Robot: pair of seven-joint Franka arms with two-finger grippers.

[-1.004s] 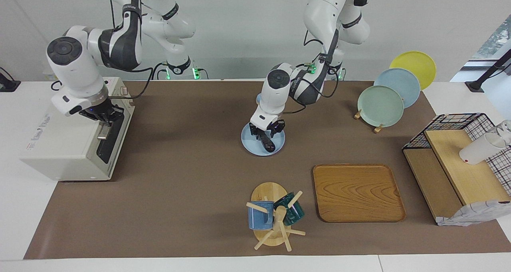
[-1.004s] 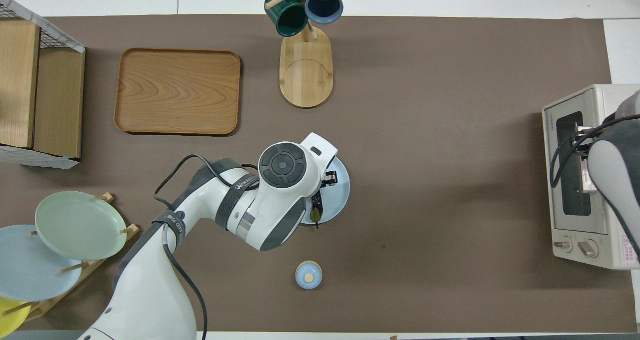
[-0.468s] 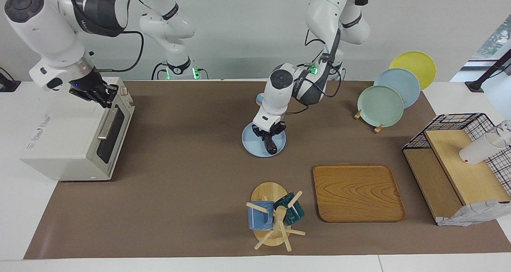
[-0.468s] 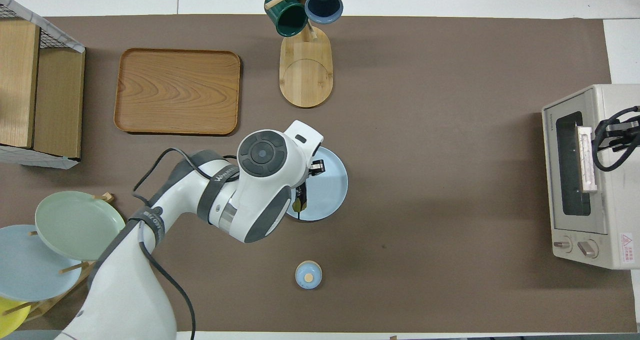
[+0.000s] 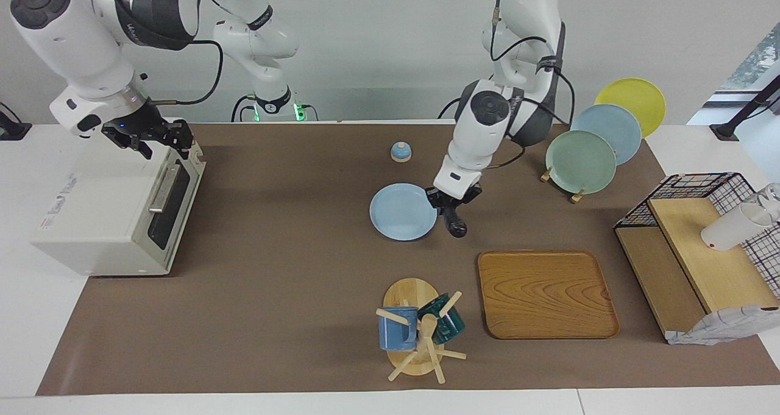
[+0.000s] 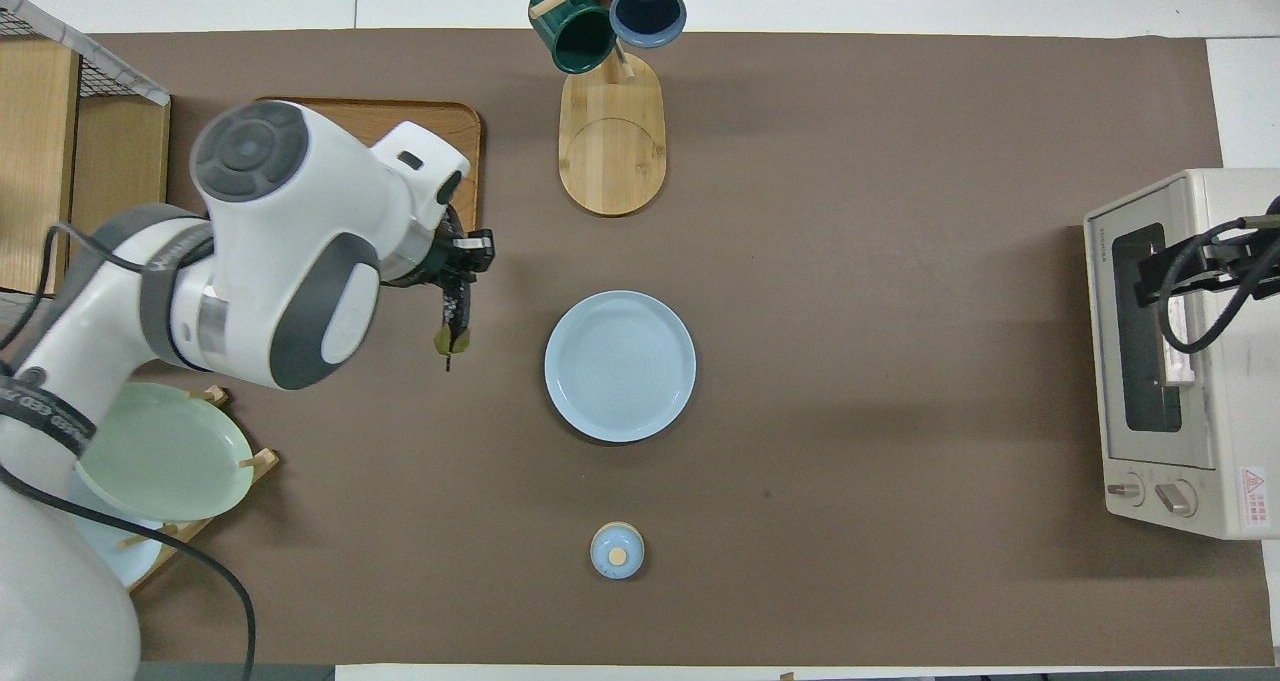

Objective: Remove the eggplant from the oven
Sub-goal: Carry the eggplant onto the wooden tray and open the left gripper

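The oven [image 5: 103, 220] [image 6: 1200, 461] is a white box at the right arm's end of the table, and its glass door is closed. The dark, slender eggplant [image 5: 456, 223] [image 6: 455, 311] hangs in the air with my left gripper [image 5: 449, 206] [image 6: 455, 281] shut on it. It is over the brown mat between the empty light blue plate [image 5: 399, 220] [image 6: 620, 366] and the wooden tray [image 5: 545, 293]. My right gripper [image 5: 155, 141] is open and holds nothing. It hovers just above the oven's top front edge, over the door handle [image 5: 159, 189].
A mug tree [image 5: 417, 329] with two mugs stands at the table edge farthest from the robots. A small blue lid [image 5: 400, 152] lies near the robots. Upright plates [image 5: 582, 159] and a wire shelf [image 5: 701, 244] fill the left arm's end.
My left gripper closed on the eggplant, lifted it off the blue plate and carried it toward the tray. My right gripper rose from the oven's door handle and opened.
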